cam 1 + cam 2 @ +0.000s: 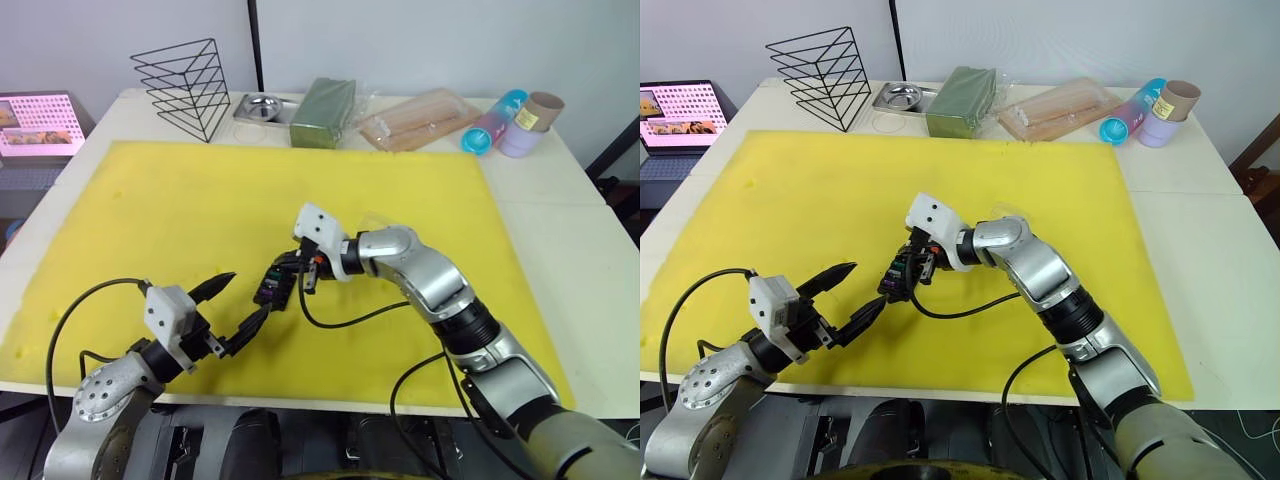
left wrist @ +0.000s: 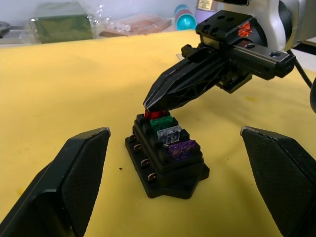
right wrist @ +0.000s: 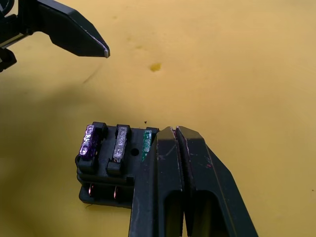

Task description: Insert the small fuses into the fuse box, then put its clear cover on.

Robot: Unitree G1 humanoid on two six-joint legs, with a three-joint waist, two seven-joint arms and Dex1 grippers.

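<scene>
The black fuse box stands on the yellow foam mat, toward its front middle. Four small fuses sit in a row in its top: red, green, pale and purple. My right gripper is shut, its tips resting on the red fuse at the box's far end, which the fingers hide in the right wrist view. My left gripper is open just in front of the box, its fingers wide apart. A small transparent piece, seemingly the clear cover, lies behind my right wrist.
Along the table's back edge stand a black wire rack, a metal tray, a green packet, a clear bag of sticks and cups. A laptop sits at the far left.
</scene>
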